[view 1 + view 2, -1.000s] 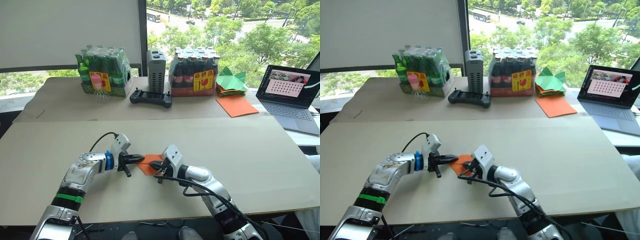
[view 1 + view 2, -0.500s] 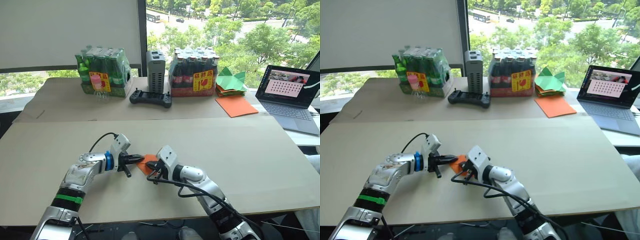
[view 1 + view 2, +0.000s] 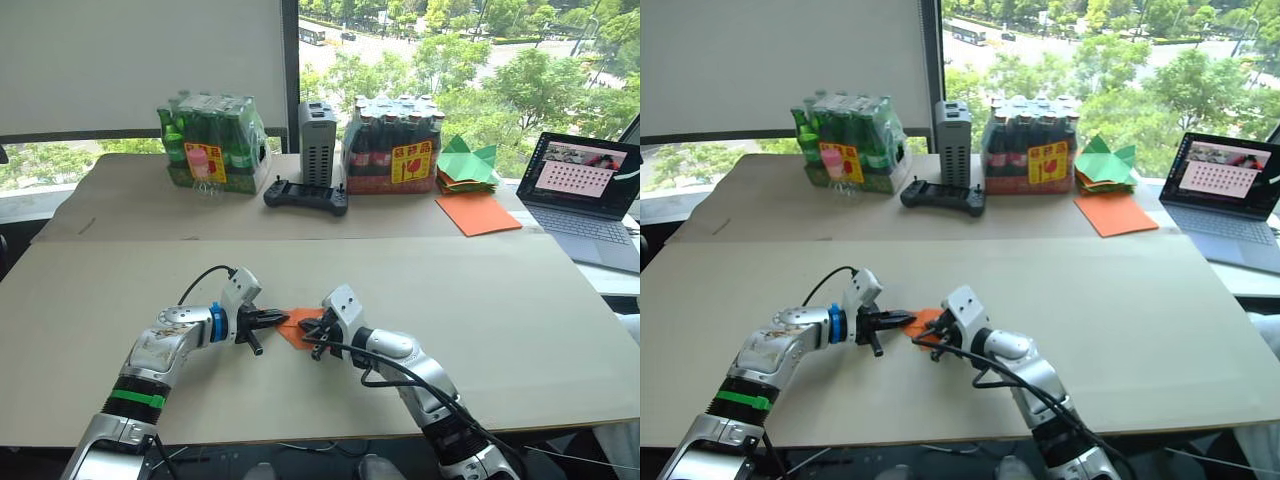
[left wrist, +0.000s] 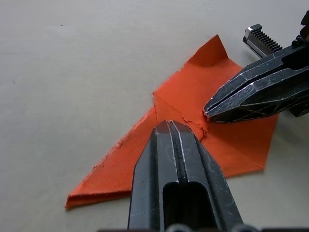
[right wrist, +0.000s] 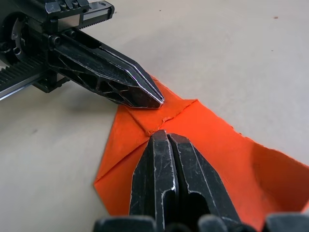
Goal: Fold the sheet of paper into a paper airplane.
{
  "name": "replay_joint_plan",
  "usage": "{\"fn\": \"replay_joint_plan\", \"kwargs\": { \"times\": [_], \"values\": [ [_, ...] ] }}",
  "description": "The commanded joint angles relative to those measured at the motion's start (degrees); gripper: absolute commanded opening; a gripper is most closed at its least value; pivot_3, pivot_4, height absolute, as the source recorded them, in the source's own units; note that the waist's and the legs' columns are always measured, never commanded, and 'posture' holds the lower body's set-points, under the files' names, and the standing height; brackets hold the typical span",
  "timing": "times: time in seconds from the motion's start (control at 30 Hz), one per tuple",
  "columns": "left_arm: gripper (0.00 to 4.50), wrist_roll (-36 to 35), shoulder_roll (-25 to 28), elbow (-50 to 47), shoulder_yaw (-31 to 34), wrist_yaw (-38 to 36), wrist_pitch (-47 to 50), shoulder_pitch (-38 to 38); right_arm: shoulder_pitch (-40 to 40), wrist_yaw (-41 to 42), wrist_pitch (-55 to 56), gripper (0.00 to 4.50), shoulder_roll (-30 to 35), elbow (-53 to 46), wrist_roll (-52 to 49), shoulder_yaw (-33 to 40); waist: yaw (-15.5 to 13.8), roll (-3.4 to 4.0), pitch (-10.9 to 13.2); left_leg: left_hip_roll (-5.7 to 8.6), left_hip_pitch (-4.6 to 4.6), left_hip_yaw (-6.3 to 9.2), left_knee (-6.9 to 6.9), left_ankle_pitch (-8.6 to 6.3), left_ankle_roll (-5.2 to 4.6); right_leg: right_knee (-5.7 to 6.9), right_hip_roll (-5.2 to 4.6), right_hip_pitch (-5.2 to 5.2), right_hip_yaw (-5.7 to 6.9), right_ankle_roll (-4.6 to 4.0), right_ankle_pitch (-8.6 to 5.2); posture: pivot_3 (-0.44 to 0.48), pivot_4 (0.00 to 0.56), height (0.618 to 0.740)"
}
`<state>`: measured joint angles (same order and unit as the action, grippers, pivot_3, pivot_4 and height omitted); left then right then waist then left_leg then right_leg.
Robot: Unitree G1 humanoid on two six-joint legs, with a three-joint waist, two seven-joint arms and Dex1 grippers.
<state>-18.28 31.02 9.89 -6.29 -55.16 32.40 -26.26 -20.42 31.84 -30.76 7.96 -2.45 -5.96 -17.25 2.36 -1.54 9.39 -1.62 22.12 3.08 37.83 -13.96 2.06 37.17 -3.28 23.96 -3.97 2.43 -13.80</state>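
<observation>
1. Windows with green trees beyond back a wide tan surface point(image 3: 520, 300), which carries nearly everything in sight.
2. Along the far side stand a pack of green bottles point(image 3: 208, 143), a grey box point(image 3: 317, 129), a black controller point(image 3: 305, 194) and a pack of dark bottles point(image 3: 393, 146).
3. Further to the right lie green folded papers point(image 3: 467, 163), a smooth orange sheet point(image 3: 478, 213) just in front of them, and an open laptop point(image 3: 582, 198).
4. The paper point(image 4: 193, 135) lies flat on the near middle of the surface, between the two grippers.
5. It is partly folded into a layered orange many-sided shape with flaps and visible creases, so it does not yet have a dart-like shape.
6. The left gripper point(image 4: 177, 126) has its jaws together, and its tip rests on the paper near the middle crease.
7. The right gripper point(image 5: 167, 137) also has its jaws together, and its tip presses on the paper from the opposite side.
8. The two tips sit close to each other over the crease, apart but nearly meeting.
9. Neither gripper pinches the paper between its jaws; both bear on its upper face.
</observation>
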Motion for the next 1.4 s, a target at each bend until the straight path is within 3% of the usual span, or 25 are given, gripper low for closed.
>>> {"fn": "replay_joint_plan", "kwargs": {
  "times": [0.03, 0.27, 0.57, 1.03, 1.4],
  "values": [
    [0.0, 0.6, 0.0, 0.4, -0.2, 0.1, 0.2, 0.5, 1.5, -1.5, -3.2, 0.03, 0.8, -1.3, -1.4, 3.0, 0.0, 0.0, 0.0, 0.0, -0.01, 0.01, 0.0, 0.0, 0.0, 0.01, 0.0, 0.0, 0.0, 0.0, 0.0, 0.0, 0.15, 0.74],
    [0.0, 0.9, -0.1, 0.9, -0.6, -0.2, -0.2, 0.1, 1.2, -2.3, -5.8, 0.03, -0.3, -3.4, -5.5, 6.3, 0.0, 0.0, 0.0, 0.0, 0.01, 0.0, 0.0, 0.0, 0.0, 0.01, 0.0, 0.01, 0.0, 0.0, 0.0, 0.0, 0.15, 0.74],
    [0.0, 1.1, 0.0, 1.4, -0.8, -0.6, -0.5, -0.4, 2.2, -2.0, -2.2, 0.03, 4.7, -2.6, -1.0, 1.3, 0.1, 0.0, 0.0, 0.0, 0.0, -0.01, 0.0, 0.0, 0.0, 0.0, 0.0, 0.0, 0.0, 0.01, 0.0, 0.0, 0.15, 0.74],
    [0.0, 1.0, -0.2, 1.1, -0.7, -0.4, -0.5, -0.2, -1.0, -6.0, 0.9, 0.03, 2.5, 1.9, 1.2, 2.6, 0.1, 0.0, 0.0, -0.01, -0.02, 0.0, 0.0, 0.0, 0.0, 0.01, 0.01, -0.01, 0.0, 0.0, 0.0, 0.0, 0.15, 0.74],
    [0.0, 0.7, 0.0, 0.2, -0.4, 0.0, -0.1, 0.9, 0.5, -4.9, 0.7, 0.03, 5.0, 1.4, 2.3, 2.1, 0.1, 0.0, 0.0, -0.01, -0.02, -0.01, 0.0, 0.0, 0.0, 0.0, 0.01, -0.01, 0.0, 0.0, 0.0, 0.0, 0.15, 0.74]
  ]
}}
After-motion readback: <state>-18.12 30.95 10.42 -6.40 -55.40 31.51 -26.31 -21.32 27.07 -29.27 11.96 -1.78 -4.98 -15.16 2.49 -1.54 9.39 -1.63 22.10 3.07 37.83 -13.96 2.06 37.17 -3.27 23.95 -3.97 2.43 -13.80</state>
